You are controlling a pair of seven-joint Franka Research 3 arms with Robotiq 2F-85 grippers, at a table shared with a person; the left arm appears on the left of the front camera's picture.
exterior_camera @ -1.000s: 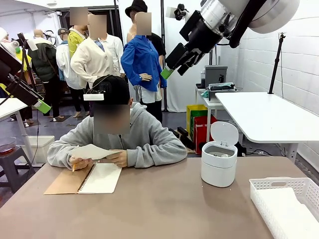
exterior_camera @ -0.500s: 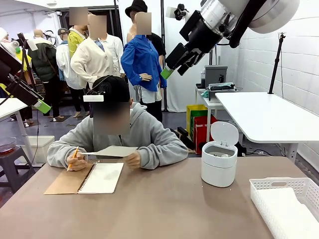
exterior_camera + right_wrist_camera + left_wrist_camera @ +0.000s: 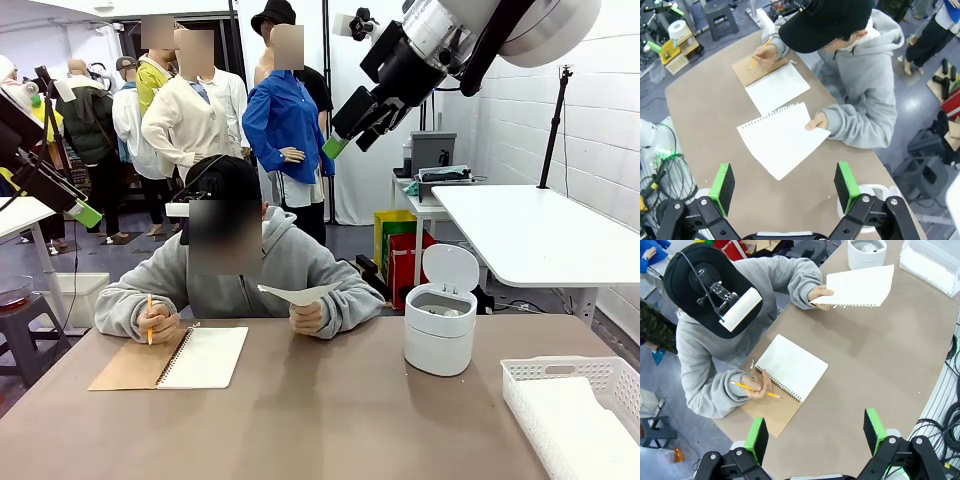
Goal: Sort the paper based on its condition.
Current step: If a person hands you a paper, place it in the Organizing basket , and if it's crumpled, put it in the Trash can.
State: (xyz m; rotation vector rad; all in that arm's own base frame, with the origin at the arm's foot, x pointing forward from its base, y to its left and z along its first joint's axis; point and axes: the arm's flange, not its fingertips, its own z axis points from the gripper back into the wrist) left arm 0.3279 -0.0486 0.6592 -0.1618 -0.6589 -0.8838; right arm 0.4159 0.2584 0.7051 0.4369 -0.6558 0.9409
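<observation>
- Left gripper (image 3: 816, 434): it is held high above the table with its jaws wide apart, and nothing is gripped.
- Notebook (image 3: 205, 357): it lies open on the table, and a pencil (image 3: 150, 320) is held at its 9 o'clock edge.
- Paper (image 3: 298, 293): 1 loose sheet is held in the air by the person's hand (image 3: 308, 318), at 3 o'clock from the notebook and clear of the table.
- Handling: the sheet is judged very light, limp and easily creased or torn, with 1 ragged perforated edge. A flat, gentle hold on a free corner away from the person's fingers is advised.
- Right gripper (image 3: 784, 181): it is raised above the sheet with its jaws spread wide, and nothing is held.
- Basket (image 3: 530, 372): it stands at 4 o'clock from the sheet, well apart.
- Change noted: 1 second earlier the sheet was held low over the notebook. It has since been carried toward 3 o'clock. Both grippers are unchanged.
</observation>
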